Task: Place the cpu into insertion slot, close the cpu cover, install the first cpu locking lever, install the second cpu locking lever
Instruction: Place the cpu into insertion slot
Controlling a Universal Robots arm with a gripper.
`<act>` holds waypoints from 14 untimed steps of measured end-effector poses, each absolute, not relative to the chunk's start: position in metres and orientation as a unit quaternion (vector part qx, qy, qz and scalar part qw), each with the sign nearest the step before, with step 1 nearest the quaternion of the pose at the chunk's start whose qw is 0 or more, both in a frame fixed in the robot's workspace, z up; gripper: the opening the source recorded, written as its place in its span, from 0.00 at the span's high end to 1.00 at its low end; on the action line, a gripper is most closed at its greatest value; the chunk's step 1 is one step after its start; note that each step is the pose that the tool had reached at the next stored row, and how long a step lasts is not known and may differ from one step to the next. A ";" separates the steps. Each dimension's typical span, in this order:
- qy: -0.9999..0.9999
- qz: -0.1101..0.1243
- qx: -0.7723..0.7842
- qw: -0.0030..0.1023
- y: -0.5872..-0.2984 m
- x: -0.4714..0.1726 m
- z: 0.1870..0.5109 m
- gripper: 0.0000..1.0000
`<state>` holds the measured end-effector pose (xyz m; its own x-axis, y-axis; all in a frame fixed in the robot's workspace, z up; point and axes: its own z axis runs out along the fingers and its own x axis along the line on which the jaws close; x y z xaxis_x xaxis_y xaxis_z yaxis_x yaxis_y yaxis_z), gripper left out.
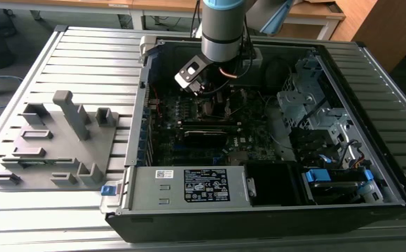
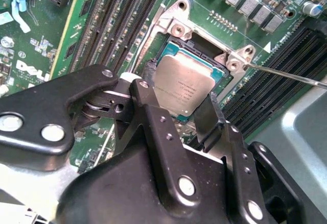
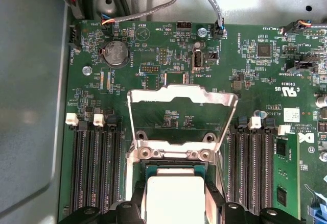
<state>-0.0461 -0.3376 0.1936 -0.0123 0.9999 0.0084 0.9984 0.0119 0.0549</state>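
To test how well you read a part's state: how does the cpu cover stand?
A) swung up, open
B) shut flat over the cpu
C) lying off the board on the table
A: in the first wrist view the cpu cover stands raised from the insertion slot, green board showing through its cut-out, the cpu left bare.

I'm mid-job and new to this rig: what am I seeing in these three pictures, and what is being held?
The exterior view looks down on a robot arm reaching into an open computer case on a slatted table; a grey parts fixture lies at the exterior view's left. Both wrist views come from cameras on the arm, looking at the motherboard. The gripper is shut on the cpu, at the insertion slot. The cpu cover stands raised open.
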 end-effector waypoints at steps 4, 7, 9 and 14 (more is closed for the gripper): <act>0.711 0.022 0.703 0.016 -0.338 -0.046 0.193 0.46; 0.711 0.022 0.703 0.016 -0.338 -0.046 0.193 0.46; 0.711 0.022 0.703 0.016 -0.338 -0.046 0.193 0.46; 0.711 0.022 0.703 0.016 -0.338 -0.046 0.195 0.46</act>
